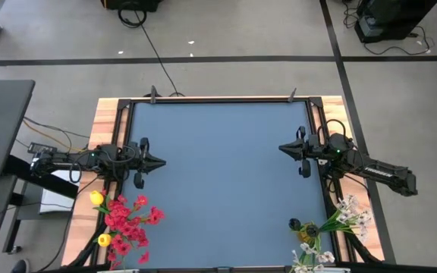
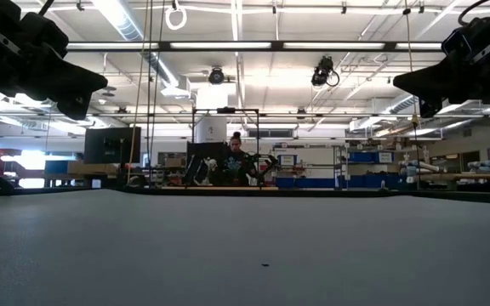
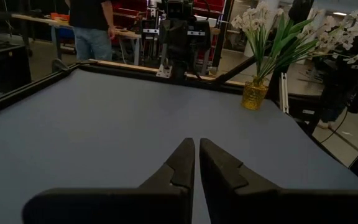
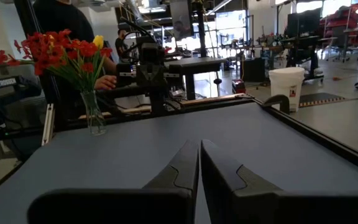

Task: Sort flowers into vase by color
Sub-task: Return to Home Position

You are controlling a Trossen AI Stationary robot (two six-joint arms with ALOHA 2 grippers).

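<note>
Red blossom clusters with yellow tulips (image 1: pixel 127 221) stand in a clear glass vase (image 4: pixel 94 118) at the table's near left corner. White blossom sprays (image 1: pixel 347 216) with green leaves stand in a yellow vase (image 3: pixel 254 96) at the near right corner. My left gripper (image 1: pixel 160 161) hovers level over the blue table top's left side, shut and holding nothing; the left wrist view shows its tips (image 3: pixel 196 143) together. My right gripper (image 1: pixel 281 149) hovers level over the right side, also shut and holding nothing, its tips (image 4: pixel 199 144) together.
The blue table top (image 1: pixel 222 174) lies between the two arms inside a dark frame (image 1: pixel 218 99). A person (image 4: pixel 67 18) stands beyond the table's left side, a hand (image 4: pixel 107 81) near the left arm's base. A white bucket (image 4: pixel 286 81) stands on the floor beyond the far edge.
</note>
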